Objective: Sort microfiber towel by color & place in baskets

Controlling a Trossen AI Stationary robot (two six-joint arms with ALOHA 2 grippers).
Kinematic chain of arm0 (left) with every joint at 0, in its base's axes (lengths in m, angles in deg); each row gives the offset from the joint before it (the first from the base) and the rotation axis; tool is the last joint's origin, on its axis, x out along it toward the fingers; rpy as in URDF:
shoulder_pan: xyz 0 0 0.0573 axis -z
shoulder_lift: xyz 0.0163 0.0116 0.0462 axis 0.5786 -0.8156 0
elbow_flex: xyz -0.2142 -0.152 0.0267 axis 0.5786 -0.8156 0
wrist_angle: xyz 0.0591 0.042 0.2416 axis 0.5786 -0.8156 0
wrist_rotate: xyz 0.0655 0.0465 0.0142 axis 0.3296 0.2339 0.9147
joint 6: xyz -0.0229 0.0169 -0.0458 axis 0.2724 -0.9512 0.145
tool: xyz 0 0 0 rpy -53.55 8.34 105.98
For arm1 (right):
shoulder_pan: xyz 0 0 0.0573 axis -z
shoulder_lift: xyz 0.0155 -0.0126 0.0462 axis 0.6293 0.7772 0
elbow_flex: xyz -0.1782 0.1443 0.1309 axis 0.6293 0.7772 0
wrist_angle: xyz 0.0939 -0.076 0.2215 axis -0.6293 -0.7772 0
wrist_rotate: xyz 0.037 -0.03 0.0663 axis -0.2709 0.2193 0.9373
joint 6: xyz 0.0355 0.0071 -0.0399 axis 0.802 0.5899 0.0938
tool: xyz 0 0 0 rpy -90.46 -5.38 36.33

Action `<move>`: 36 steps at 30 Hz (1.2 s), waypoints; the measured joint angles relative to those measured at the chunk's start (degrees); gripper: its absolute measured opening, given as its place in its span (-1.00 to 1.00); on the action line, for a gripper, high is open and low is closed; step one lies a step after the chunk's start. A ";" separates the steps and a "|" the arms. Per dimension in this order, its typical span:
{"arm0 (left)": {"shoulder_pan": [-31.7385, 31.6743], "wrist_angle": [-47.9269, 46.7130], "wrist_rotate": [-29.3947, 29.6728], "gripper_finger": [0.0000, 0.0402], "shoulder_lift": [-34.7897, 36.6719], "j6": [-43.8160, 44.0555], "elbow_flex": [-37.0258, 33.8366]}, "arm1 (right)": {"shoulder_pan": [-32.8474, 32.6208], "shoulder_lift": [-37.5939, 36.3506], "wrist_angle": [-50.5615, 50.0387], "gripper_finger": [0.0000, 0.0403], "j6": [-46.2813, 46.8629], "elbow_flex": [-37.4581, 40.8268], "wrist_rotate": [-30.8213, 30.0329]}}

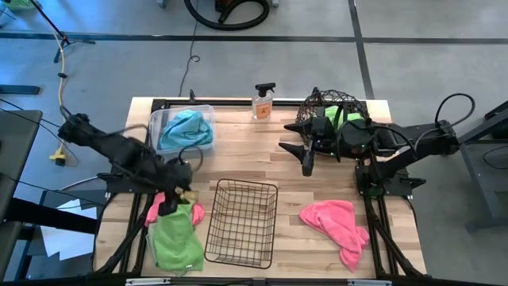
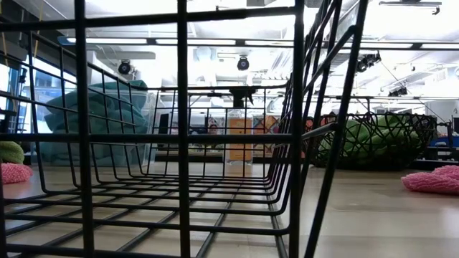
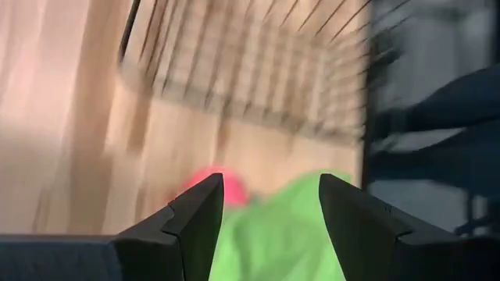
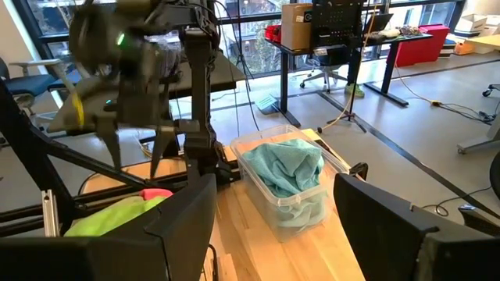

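Left side first: left gripper [image 1: 164, 208] hangs over the green towel [image 1: 176, 241] at the table's near-left corner, fingers spread, nothing between them. A small pink towel [image 1: 153, 213] lies partly under the green one, touching it. Risk 1: a pinch there could catch both cloths at once, so pink rides along into the wrong bin. The left wrist view shows pink [image 3: 223, 186] and green [image 3: 289, 226] side by side right between the open fingers, so the margin looks thin.

Clear plastic bin [image 1: 159, 125] at the back left already holds a teal towel [image 1: 185, 130], heaped up to the rim. Risk 2: another cloth dropped there could slide off the heap onto the table.

Black wire-grid basket [image 1: 240, 222] sits mid-table, empty, just beside the green towel. Risk 3: a low carry could snag cloth on its rim or shove it.

Orange spray bottle [image 1: 263, 102] stands at the back edge between bin and round basket; a wide swing could tip it.

Right gripper [image 1: 307, 160] waits beside the round woven-wire basket [image 1: 311, 111], fingers apart, empty. Green cloth [image 1: 341, 115] is inside that basket. The larger pink towel [image 1: 337, 222] lies loose near the front right, well apart from both grippers. Risk 4: both arms heading for the middle basket together could clash.
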 joint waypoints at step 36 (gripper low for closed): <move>14.39 -4.72 -4.68 0.25 -16.99 48.09 -15.59 | 0.00 0.00 -6.08 0.27 2.97 0.00 0.03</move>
